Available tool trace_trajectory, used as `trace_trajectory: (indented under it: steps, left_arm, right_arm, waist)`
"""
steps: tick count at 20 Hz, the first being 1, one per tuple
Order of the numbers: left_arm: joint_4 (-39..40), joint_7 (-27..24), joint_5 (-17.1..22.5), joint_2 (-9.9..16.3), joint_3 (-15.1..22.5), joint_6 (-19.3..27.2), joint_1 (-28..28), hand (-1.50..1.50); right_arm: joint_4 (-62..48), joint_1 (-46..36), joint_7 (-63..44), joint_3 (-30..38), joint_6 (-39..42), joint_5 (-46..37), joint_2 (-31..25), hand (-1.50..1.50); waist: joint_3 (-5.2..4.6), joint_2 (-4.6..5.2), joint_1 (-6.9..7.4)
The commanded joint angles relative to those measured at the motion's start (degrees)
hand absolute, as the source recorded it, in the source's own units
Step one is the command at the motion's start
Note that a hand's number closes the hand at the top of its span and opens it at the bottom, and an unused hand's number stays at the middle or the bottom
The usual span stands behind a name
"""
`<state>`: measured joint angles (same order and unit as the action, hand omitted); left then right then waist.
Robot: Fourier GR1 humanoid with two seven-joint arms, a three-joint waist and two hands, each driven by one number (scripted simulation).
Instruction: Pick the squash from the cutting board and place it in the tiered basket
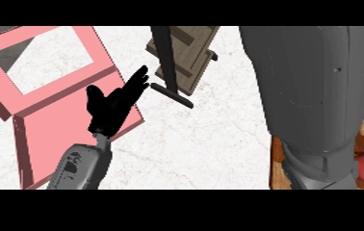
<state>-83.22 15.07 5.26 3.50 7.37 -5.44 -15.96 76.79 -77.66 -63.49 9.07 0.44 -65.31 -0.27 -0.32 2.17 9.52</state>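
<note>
The left hand point(112, 106) is black and sits at the lower left of the view, at the end of a grey forearm point(80, 166) that comes up from the bottom edge. Its fingers point(135, 83) are straight and spread out, pointing up and to the right, and the thumb sticks out to the left. It holds nothing. The hand lies over the edge of a pink frame point(53, 97), with white counter showing through its open middle. Just past the fingertips stands a dark post point(165, 52) with a short dark foot at its base, and behind it is a brown wooden thing point(188, 57) made of slats, which looks like the tiered basket. The white counter point(206, 138) spreads out under all of this. On the right, a big grey arm point(313, 95) fills most of that side, from the top down to the bottom. The right hand does not show. A strip of brown wood point(279, 170), maybe the cutting board, peeks out beside the big arm near the bottom right. The squash cannot be seen, so I cannot tell where it is.
</note>
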Motion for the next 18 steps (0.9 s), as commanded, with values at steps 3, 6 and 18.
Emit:
trace_trajectory:
  steps: [3,6,18]
  left_arm:
    - [1.43,-1.52,-0.82,-0.66,0.52,0.33,0.77,0.00]
    - [1.46,-0.54,-0.39,0.19,-0.82,0.35,-1.01,0.00]
    - [-0.37,-0.06,0.86,1.66,-4.17,1.85,3.48,0.00]
  right_arm:
    - [-14.46,-9.18,0.15,3.92,-14.46,2.99,0.26,-1.50]
    - [-19.96,-11.22,3.55,2.57,-22.23,1.02,0.26,-1.50]
    - [-28.52,-21.33,-10.94,9.67,-33.37,-14.14,0.25,-1.50]
  waist:
    - [-0.06,0.39,-0.24]
    - [-0.06,0.29,-0.86]
    - [0.15,-2.18,-7.16]
